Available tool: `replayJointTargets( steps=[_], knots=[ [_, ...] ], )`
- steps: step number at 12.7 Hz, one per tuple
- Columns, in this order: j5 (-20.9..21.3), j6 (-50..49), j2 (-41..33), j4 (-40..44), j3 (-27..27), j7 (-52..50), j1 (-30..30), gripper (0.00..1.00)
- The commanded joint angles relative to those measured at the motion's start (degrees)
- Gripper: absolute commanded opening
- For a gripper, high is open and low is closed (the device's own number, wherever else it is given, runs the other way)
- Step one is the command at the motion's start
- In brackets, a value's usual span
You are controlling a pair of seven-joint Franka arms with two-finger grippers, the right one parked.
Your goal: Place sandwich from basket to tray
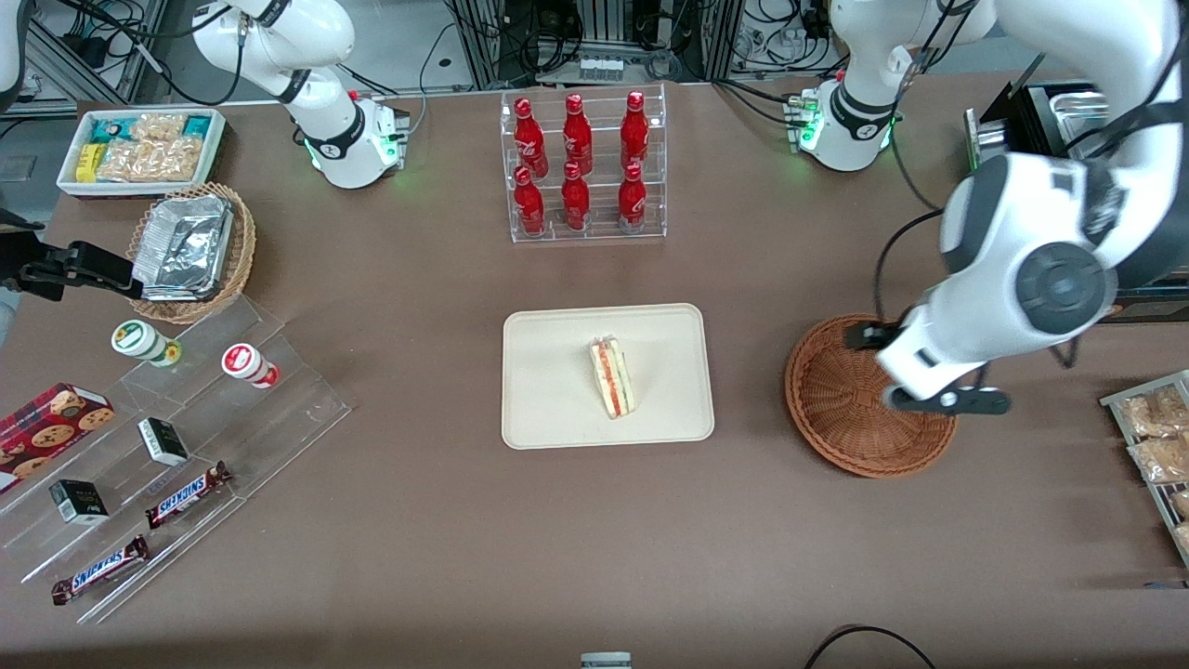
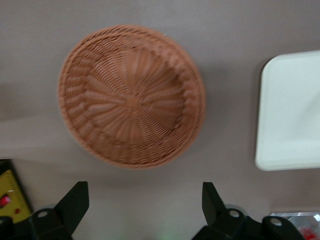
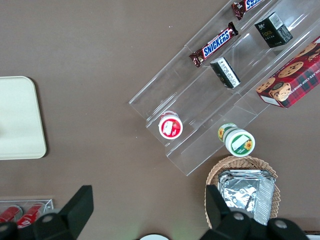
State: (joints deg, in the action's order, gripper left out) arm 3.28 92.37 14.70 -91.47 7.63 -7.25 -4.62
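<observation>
The sandwich [image 1: 613, 376], a wrapped pale wedge with red, yellow and green layers on its cut edge, lies on the cream tray [image 1: 557, 372] in the middle of the table. Beside the tray, toward the working arm's end, sits the round reddish-brown wicker basket [image 1: 836, 409], with nothing in it. My left gripper [image 1: 915, 372] hangs above the basket's rim. In the left wrist view the gripper [image 2: 144, 192] is open with nothing between its fingers, looking down on the basket [image 2: 131, 95] and a corner of the tray [image 2: 292, 110].
A clear rack of red bottles [image 1: 583, 167] stands farther from the front camera than the tray. Toward the parked arm's end are a tan basket with a foil container [image 1: 190, 246], a white snack box [image 1: 139, 149] and a clear stepped shelf [image 1: 176, 446]. Snack packets [image 1: 1156, 437] lie near the wicker basket.
</observation>
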Motion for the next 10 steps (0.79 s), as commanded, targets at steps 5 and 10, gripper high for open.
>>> replayJointTargets(
  steps=[5, 10],
  knots=[
    [-2.2, -1.3, -10.9, -7.5, 0.6, 10.1, 5.7, 1.0],
    [-3.4, -4.3, -15.0, -6.7, -3.0, 17.0, 5.5, 1.0]
  ],
)
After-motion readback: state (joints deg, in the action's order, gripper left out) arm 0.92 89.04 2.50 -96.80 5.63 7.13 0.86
